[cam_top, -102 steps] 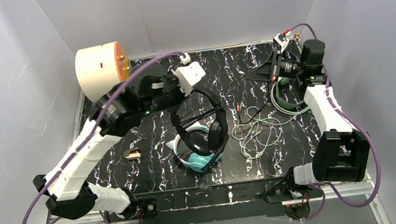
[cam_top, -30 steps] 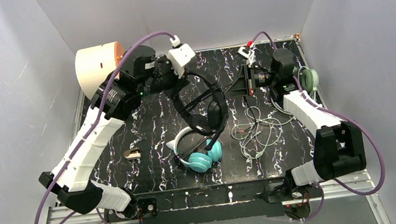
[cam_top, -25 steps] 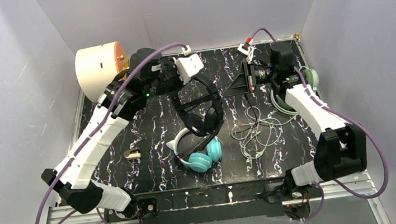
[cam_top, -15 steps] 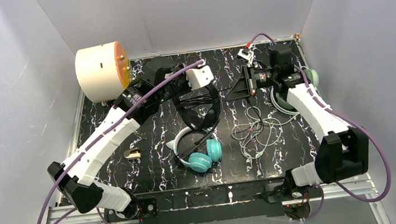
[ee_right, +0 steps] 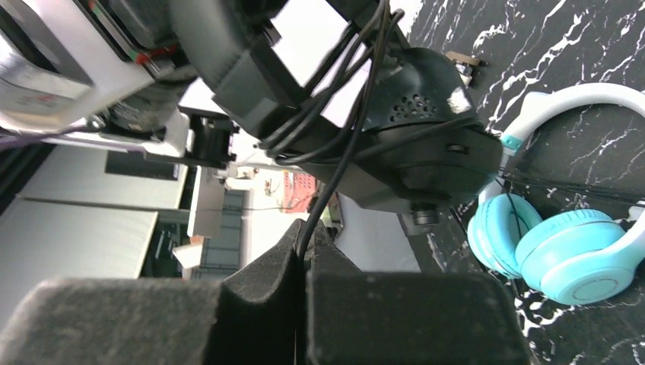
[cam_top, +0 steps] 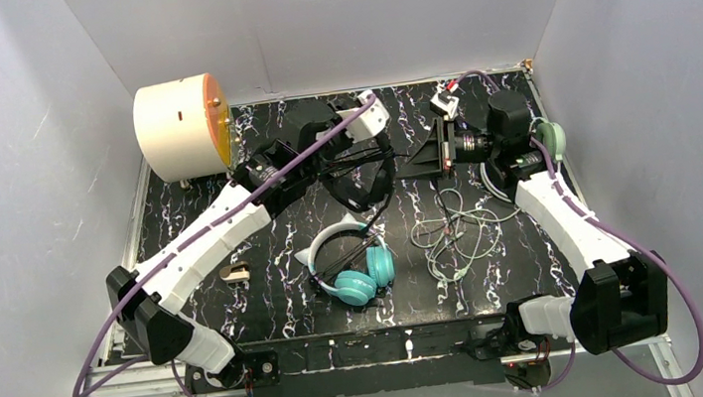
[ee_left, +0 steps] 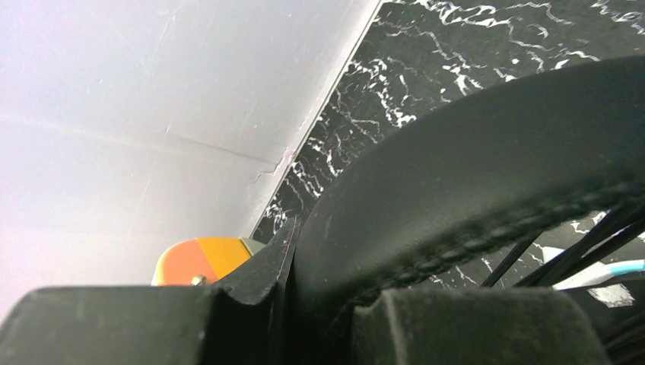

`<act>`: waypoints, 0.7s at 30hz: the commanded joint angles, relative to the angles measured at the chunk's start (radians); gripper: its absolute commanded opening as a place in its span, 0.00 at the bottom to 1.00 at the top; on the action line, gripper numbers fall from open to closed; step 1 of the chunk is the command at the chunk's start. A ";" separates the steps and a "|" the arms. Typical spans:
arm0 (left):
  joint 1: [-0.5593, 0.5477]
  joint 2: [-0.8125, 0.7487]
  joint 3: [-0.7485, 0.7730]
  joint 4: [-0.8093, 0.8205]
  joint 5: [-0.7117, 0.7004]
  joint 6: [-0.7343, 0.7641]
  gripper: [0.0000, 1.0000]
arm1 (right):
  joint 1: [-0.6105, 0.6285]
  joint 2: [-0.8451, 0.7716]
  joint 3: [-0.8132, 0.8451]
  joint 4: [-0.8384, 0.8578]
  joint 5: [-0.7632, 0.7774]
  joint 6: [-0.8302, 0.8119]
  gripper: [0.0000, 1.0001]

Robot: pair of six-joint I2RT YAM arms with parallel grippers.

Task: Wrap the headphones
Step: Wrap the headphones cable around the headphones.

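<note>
My left gripper (cam_top: 341, 158) is shut on the padded band of the black headphones (cam_top: 363, 182), held above the table's back middle; the band (ee_left: 471, 175) fills the left wrist view between my jaws (ee_left: 304, 304). My right gripper (cam_top: 415, 163) is shut on the black cable (ee_right: 346, 144), just right of the black ear cup (ee_right: 414, 137), with several cable turns lying across the cup. The teal headphones (cam_top: 358, 270) with their white cat-ear band lie on the table below; they also show in the right wrist view (ee_right: 567, 255). The sage-green headphones (cam_top: 549, 140) sit behind my right arm, partly hidden.
A cream cylinder with an orange face (cam_top: 182, 128) stands at the back left. The light cable (cam_top: 456, 231) lies in loose loops right of centre. A small tan object (cam_top: 234, 270) lies at the left. Grey walls enclose the black marbled table (cam_top: 269, 298).
My left arm has stretched out and carried the black headphones towards the back. My right gripper has closed on the cable and moved towards the front left.
</note>
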 commanded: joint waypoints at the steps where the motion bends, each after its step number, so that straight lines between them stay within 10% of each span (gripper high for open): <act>1: -0.010 -0.001 -0.019 0.057 -0.232 0.019 0.00 | -0.013 -0.062 0.010 0.209 0.035 0.196 0.10; 8: -0.049 0.005 -0.080 0.163 -0.286 0.011 0.00 | 0.010 -0.064 0.054 0.302 0.153 0.318 0.16; 21: -0.099 0.141 0.136 0.054 -0.565 -0.571 0.00 | 0.125 -0.115 0.085 0.005 0.443 0.042 0.21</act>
